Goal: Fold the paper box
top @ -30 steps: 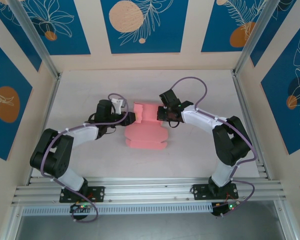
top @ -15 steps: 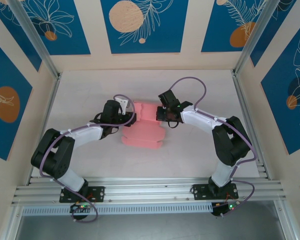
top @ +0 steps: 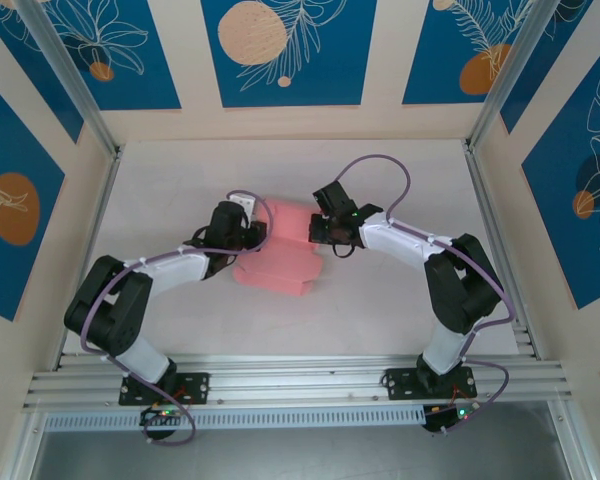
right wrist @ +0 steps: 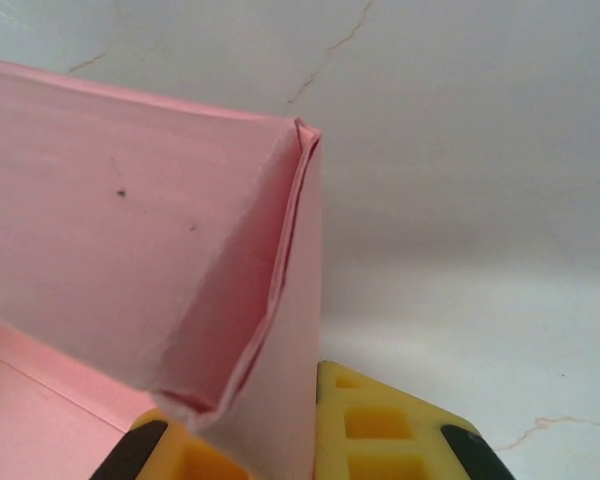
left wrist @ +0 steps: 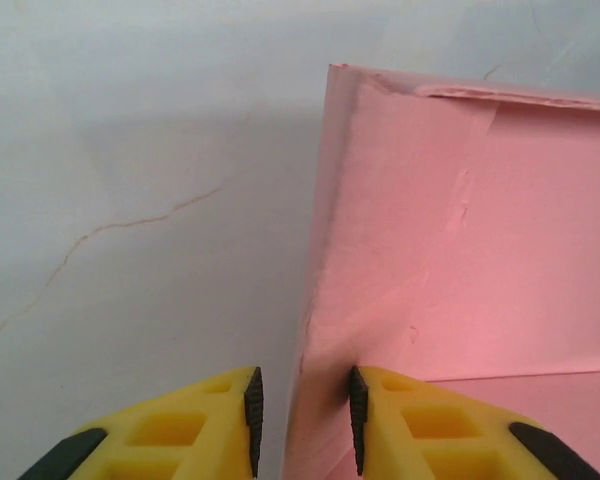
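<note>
The right gripper (right wrist: 242, 412) is clamped on the paper box (top: 278, 262), its yellow fingers (right wrist: 380, 425) pinching the doubled corner where two raised pink walls meet. Across from it, the left gripper (left wrist: 302, 402) stands narrowly parted astride the other end of the upright wall. One pad is against the card and a sliver of shadow shows beside the other, so it does not look like a firm pinch. The box lies mid-table (top: 400, 290) between the two arms, with its flat panels toward the near side and the raised wall toward the far side. The card looks thin, and it is already wrinkled just above the left pads. If those jaws close off the crease line, I expect the corner to crumple rather than fold. If either arm pulls outward while the right one holds, the seam could tear or the doubled corner could slip apart. Nothing pins the base, so a sideways push may simply slide the whole piece.
</note>
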`<state>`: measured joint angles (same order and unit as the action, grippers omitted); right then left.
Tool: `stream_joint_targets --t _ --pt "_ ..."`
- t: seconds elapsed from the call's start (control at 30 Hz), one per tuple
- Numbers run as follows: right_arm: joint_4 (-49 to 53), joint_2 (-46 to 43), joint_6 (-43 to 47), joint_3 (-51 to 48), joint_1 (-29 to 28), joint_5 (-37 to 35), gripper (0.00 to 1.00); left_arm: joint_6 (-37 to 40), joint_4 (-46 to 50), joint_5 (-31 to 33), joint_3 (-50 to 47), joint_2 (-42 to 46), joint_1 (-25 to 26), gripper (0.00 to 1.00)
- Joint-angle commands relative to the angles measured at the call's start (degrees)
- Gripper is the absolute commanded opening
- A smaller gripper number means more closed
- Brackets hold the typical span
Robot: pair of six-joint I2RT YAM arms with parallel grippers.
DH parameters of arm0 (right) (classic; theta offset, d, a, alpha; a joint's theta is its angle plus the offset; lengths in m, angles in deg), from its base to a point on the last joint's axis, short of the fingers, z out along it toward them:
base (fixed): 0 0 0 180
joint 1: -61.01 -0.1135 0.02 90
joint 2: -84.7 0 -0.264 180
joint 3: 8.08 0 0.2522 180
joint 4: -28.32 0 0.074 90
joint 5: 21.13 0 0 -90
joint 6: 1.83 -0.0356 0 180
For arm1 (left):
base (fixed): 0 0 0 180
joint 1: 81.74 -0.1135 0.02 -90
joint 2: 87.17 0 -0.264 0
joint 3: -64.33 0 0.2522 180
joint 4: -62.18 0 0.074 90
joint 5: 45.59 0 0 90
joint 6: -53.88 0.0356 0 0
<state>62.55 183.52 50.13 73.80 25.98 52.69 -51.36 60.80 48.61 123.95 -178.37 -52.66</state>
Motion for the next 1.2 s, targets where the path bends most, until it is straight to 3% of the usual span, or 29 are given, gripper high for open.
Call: stream_joint_targets --t 0.0,0.33,0.53,0.67,0.83,1.0,1.17 --pt "-0.43 -2.62 -0.76 0.20 -1.27 2.06 0.00 2.53 -3.45 5.71 1.86 -1.60 1.34 0.27" --pt "3.88 1.66 -5.52 4.59 -2.77 -0.19 0.00 1.63 -5.05 22.54 2.25 -3.65 5.32 0.10" --pt "5.44 3.51 -8.85 6.20 -4.86 -1.63 0.00 -6.80 1.34 34.99 4.87 -5.68 5.98 0.10" --pt "6.41 4.95 -10.59 7.47 -7.00 -3.41 0.00 -11.12 3.18 39.98 6.32 -6.89 5.98 0.14" --pt "5.95 6.16 -12.30 8.21 -8.74 -3.86 0.00 -14.81 12.44 46.75 12.60 -10.75 5.65 0.14" --pt "5.26 6.95 -13.01 8.61 -9.21 -2.92 0.00 -18.12 12.67 46.97 12.21 -11.20 5.21 0.12" --pt "4.59 8.30 -12.33 9.54 -8.34 -1.09 0.00 -14.75 -4.36 28.31 3.45 -7.48 3.64 0.22"
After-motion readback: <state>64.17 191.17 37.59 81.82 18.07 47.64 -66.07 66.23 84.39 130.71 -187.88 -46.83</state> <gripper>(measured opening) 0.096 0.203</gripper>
